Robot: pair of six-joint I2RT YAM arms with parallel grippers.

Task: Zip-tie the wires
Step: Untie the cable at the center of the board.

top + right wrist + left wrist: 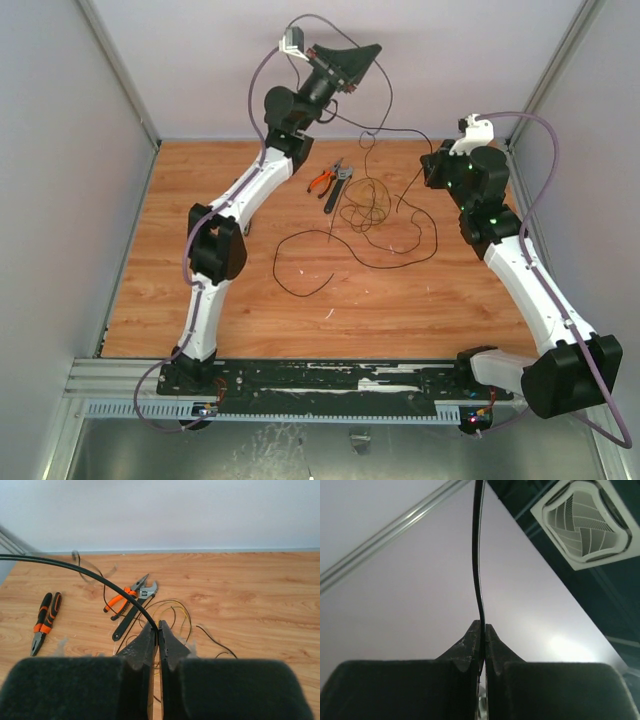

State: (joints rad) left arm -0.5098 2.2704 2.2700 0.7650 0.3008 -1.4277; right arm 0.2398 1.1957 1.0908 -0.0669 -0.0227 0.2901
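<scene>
The wires lie in loose thin dark loops on the wooden table, right of the tools. One strand rises off the table and runs between my two grippers. My left gripper is raised high near the back wall. In its wrist view its jaws are shut on the black strand, which runs straight up. My right gripper is held well above the table, at its right. It is shut on the same wire, which arcs away to the left. I cannot pick out a zip tie.
Orange-handled pliers and a black-handled wrench lie beside the loops. The right wrist view shows a second pair of pliers further left. Grey walls close the table on three sides. Purple arm cables loop near the left wrist.
</scene>
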